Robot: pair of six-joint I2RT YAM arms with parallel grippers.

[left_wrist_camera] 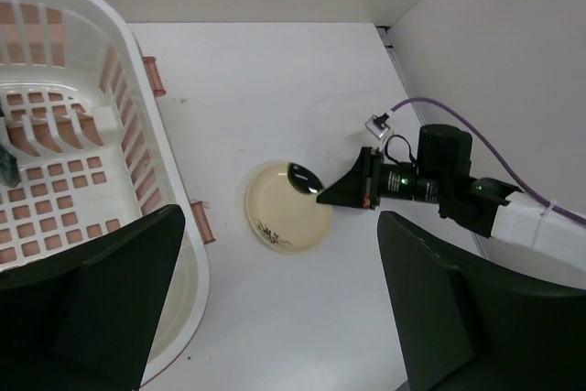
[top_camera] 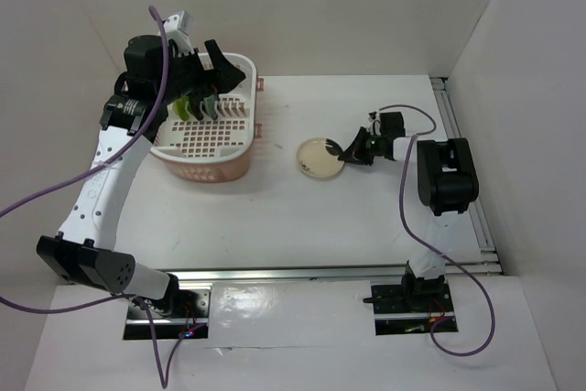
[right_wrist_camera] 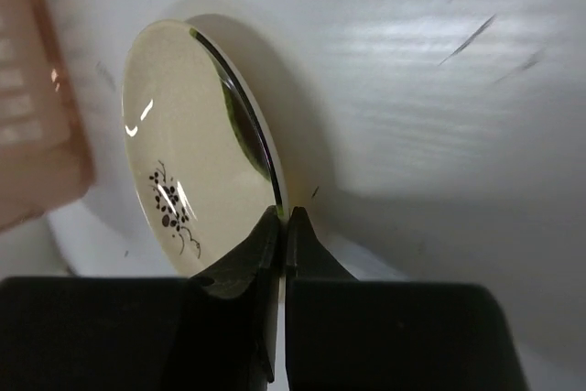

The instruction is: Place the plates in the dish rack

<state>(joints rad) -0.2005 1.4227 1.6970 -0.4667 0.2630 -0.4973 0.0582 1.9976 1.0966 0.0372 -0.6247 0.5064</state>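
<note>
A cream plate (top_camera: 319, 160) (left_wrist_camera: 284, 212) (right_wrist_camera: 183, 153) with a small dark sprig pattern lies on the white table, right of the dish rack. My right gripper (top_camera: 342, 152) (left_wrist_camera: 322, 196) (right_wrist_camera: 282, 219) is shut on its right rim, one finger above and one below. The pale pink dish rack (top_camera: 209, 168) (left_wrist_camera: 137, 70) (right_wrist_camera: 37, 89) stands at the back left. A lime green plate (top_camera: 186, 107) and dark plates (top_camera: 207, 105) stand upright in its left end. Over the rack my left gripper (top_camera: 209, 75) (left_wrist_camera: 284, 318) hangs open and holds nothing.
White walls close in the back and both sides. A metal rail (top_camera: 467, 171) runs along the table's right edge. The right arm's purple cable (top_camera: 403, 190) loops near its base.
</note>
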